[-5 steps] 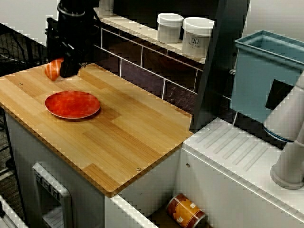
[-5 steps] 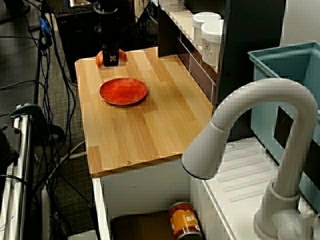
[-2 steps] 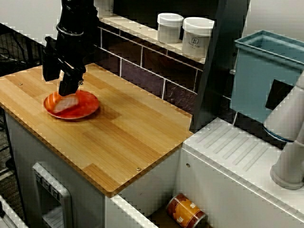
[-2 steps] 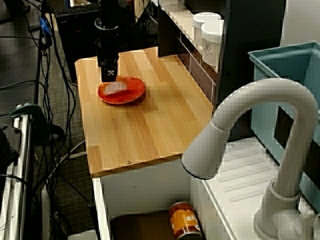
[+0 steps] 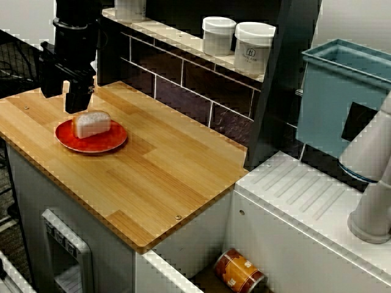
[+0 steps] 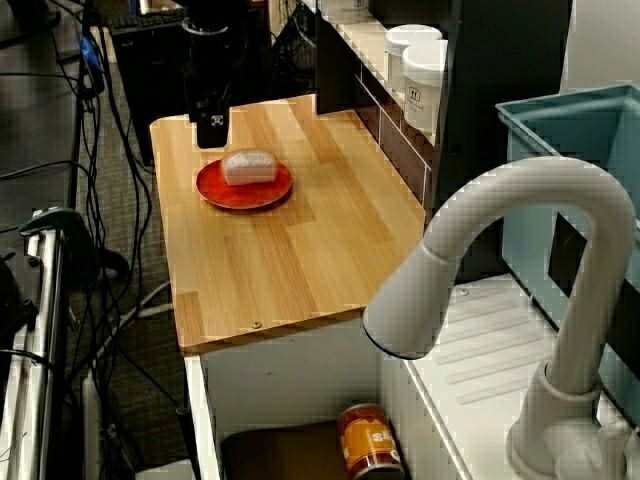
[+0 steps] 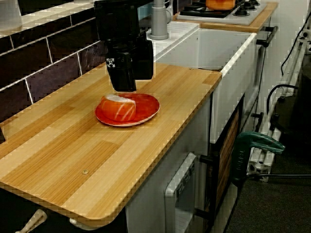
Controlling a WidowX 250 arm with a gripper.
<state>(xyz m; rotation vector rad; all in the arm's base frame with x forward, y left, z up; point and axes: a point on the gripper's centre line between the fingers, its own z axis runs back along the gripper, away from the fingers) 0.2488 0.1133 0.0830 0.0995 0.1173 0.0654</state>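
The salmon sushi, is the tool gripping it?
No, the salmon sushi lies on the red plate, while the tool hangs off to one side, apart from it, with nothing between its fingers.

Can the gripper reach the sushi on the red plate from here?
Probably yes: the gripper hangs above and beside the sushi, fingers apart, nothing in the way; the red plate holds only that piece.

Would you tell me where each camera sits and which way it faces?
Sink-side view: high by the sink, facing the tiled wall over the counter; gripper top left.
Faucet view: behind the faucet, facing along the counter; arm at top.
Counter-end view: above the counter, facing back toward the sink; gripper centred.
All share the red plate and its food piece.
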